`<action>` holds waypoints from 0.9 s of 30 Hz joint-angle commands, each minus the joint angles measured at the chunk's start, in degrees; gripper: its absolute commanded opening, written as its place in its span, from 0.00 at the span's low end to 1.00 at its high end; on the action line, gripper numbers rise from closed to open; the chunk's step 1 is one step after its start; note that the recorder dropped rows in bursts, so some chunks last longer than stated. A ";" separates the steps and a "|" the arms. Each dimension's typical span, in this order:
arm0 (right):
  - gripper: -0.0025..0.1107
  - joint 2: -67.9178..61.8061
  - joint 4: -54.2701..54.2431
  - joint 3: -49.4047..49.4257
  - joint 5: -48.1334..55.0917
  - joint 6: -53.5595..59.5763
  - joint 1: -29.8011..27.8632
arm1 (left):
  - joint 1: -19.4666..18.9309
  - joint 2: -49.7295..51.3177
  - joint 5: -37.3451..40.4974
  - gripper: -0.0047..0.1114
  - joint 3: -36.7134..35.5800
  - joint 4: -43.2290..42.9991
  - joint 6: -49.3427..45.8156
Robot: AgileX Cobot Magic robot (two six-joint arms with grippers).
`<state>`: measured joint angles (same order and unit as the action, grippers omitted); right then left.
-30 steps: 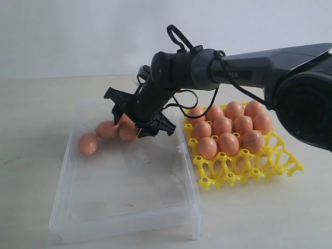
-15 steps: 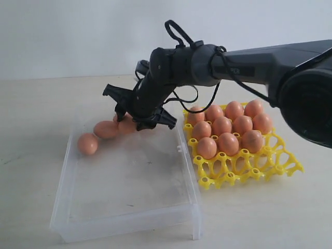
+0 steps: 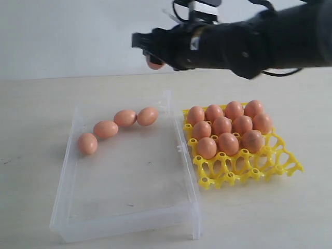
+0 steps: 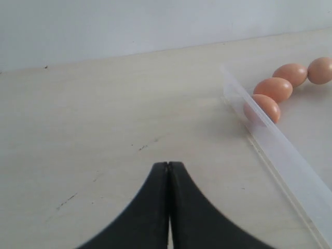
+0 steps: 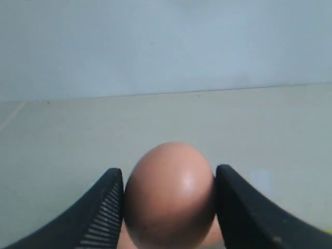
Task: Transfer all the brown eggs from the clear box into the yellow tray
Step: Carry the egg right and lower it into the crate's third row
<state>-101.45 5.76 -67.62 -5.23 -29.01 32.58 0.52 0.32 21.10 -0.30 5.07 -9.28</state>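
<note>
Our right gripper pinches one brown egg between its fingers. It grips the egg by the sides so it cannot roll out, high above the clear box. Four more eggs lie in a row below the fingers, along the box's far wall. The yellow tray, below and aside, has empty front cups for them. Our left gripper rests closed and empty outside the box.
</note>
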 commanded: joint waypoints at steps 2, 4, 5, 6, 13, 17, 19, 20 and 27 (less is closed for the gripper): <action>0.02 10.18 0.07 18.29 -7.52 18.16 -5.76 | 0.08 -0.32 -0.44 0.04 0.30 0.21 0.30; 0.02 12.96 -2.24 23.37 -9.20 23.00 -8.34 | 0.08 -0.32 -0.44 0.04 0.30 0.21 0.30; 0.02 14.09 -3.93 25.91 -10.39 24.72 -9.69 | 0.08 -0.32 -0.44 0.04 0.30 0.21 0.30; 0.02 15.11 -5.23 28.31 -11.91 25.26 -11.06 | 0.08 -0.32 -0.44 0.04 0.30 0.21 0.30; 0.02 17.18 -7.34 38.44 -16.09 25.51 -19.10 | 0.08 -0.32 -0.44 0.04 0.30 0.21 0.30; 0.02 16.96 -7.10 39.79 -16.69 25.56 -22.04 | 0.08 -0.32 -0.44 0.04 0.30 0.21 0.30; 0.02 16.42 -7.10 40.00 -16.80 26.18 -23.33 | 0.08 -0.32 -0.44 0.04 0.30 0.21 0.30; 0.02 15.81 -7.10 40.00 -16.80 26.27 -24.15 | 0.08 -0.32 -0.44 0.04 0.30 0.21 0.30; 0.02 11.28 -7.10 39.64 -19.46 26.27 -25.06 | 0.08 -0.32 -0.44 0.04 0.30 0.21 0.30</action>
<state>-88.26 -1.63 -27.86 -21.73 -3.34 7.86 0.52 0.32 21.10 -0.30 5.07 -9.28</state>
